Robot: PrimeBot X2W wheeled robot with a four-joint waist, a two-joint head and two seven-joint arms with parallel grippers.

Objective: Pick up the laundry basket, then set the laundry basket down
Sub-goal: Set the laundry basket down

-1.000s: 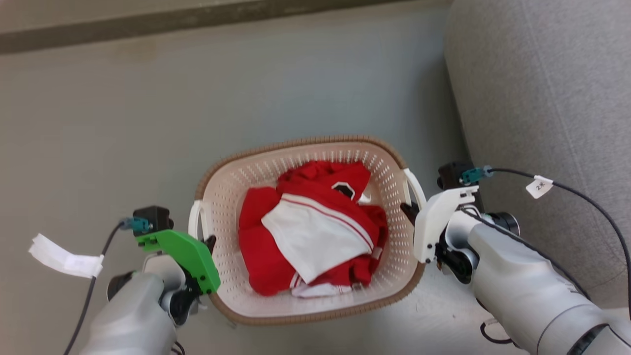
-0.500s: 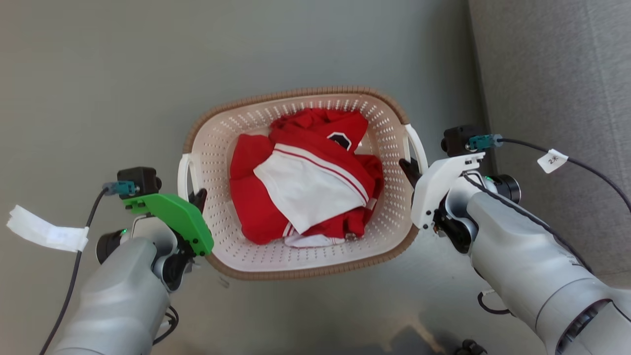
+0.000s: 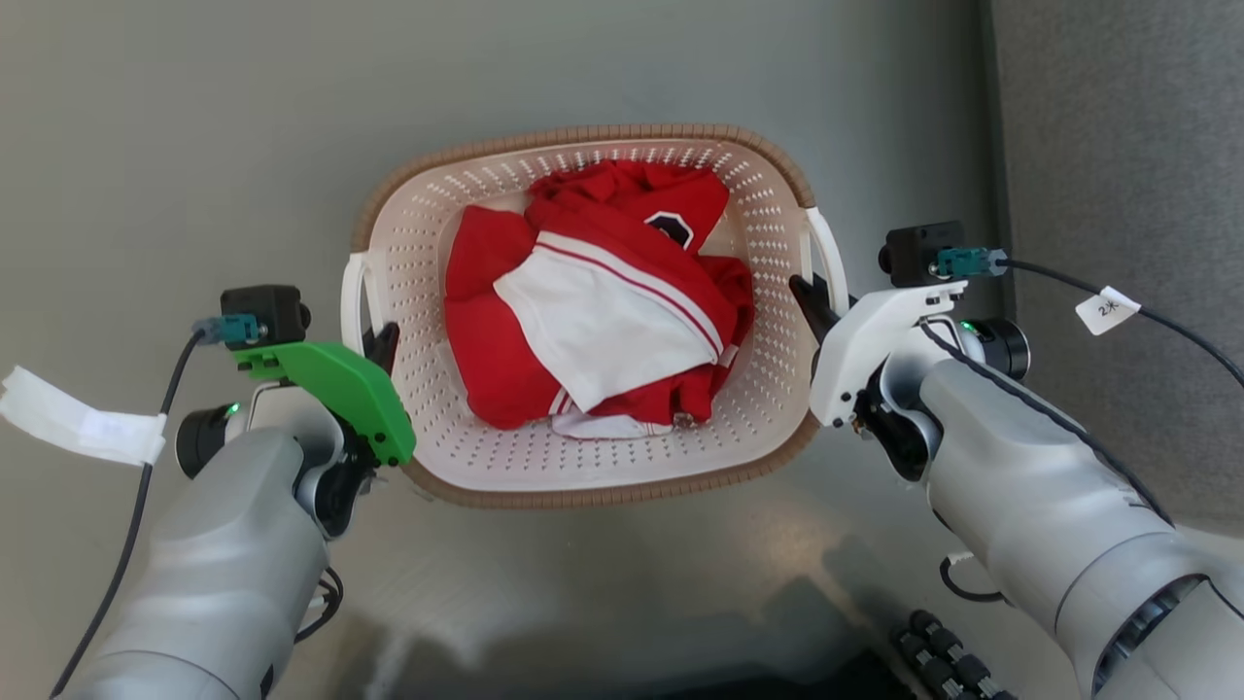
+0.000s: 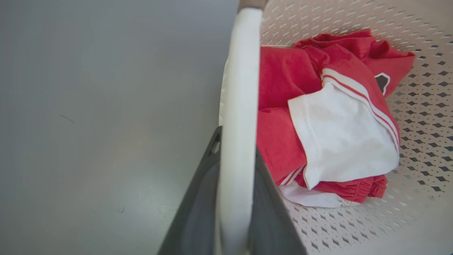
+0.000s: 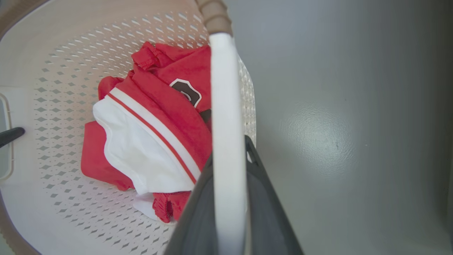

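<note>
The laundry basket (image 3: pixel 583 136) is cream and perforated with a brown woven-look rim, and holds red and white clothes (image 3: pixel 593 311). It sits in the middle of the head view over the grey floor. My left gripper (image 3: pixel 381 342) is shut on the basket's white left handle (image 4: pixel 239 106), with a dark finger (image 4: pixel 198 198) on each side of the bar. On the other side, my right gripper (image 3: pixel 805 297) is shut on the white right handle (image 5: pixel 226 124), its fingers (image 5: pixel 269 205) clamping it. Whether the basket's base touches the floor cannot be told.
A grey upholstered sofa (image 3: pixel 1118 146) runs along the right edge, close to my right arm. Smooth grey floor (image 3: pixel 194 146) spreads to the left and beyond the basket. A dark part of my own base (image 3: pixel 933 661) shows at the bottom edge.
The head camera has moved: the dark strip at the top left the picture and my base came into view. Both grippers stay clamped on the handles; basket and grippers sit higher in the picture.
</note>
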